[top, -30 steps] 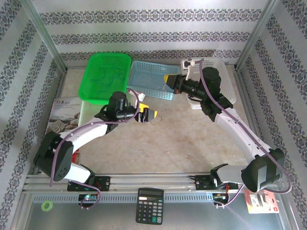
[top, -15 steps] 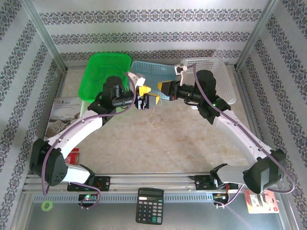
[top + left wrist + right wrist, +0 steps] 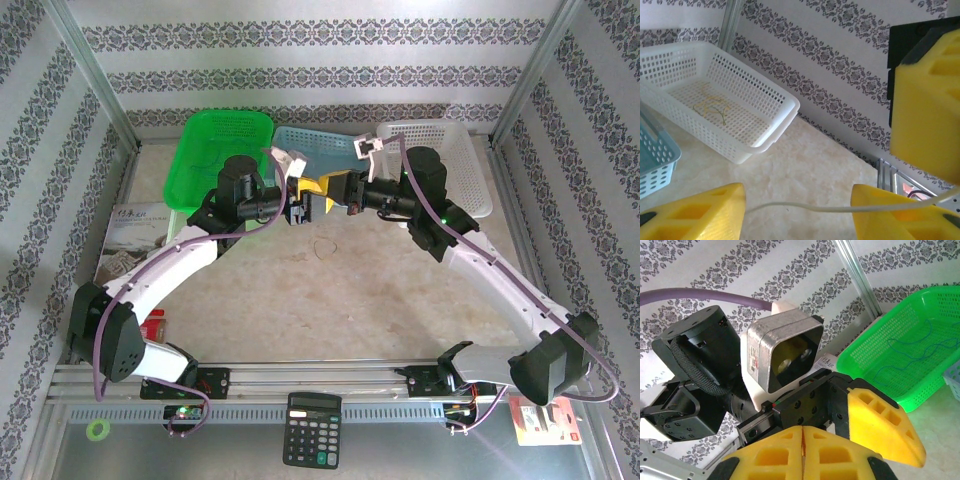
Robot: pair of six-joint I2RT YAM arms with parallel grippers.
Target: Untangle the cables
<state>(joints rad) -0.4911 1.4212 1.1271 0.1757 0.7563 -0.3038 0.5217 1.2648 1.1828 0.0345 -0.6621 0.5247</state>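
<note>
We find a whitish cable (image 3: 805, 206), hair-thin, drawn across the gap of the left gripper (image 3: 797, 200); its long axis runs side to side in the left wrist view, nearly level, sagging a little and lifting at its right end; the left gripper's fingers (image 3: 695, 212) stand apart, and the cable reaches from one to the other. The right gripper (image 3: 802, 445) has its fingers (image 3: 770, 460) pressed flat together; we cannot tell whether a cable is pinched there. From above, the two grippers meet nose to nose over the worktop (image 3: 400, 300), just in front of the blue basket (image 3: 300, 140); below them is a pale loop (image 3: 322, 247), hanging or lying we cannot tell. A blue cable (image 3: 910, 352) wanders in loose waves inside the green basket (image 3: 860, 357); a yellow-orange cable (image 3: 712, 107) lies curled in the white basket (image 3: 765, 90).
</note>
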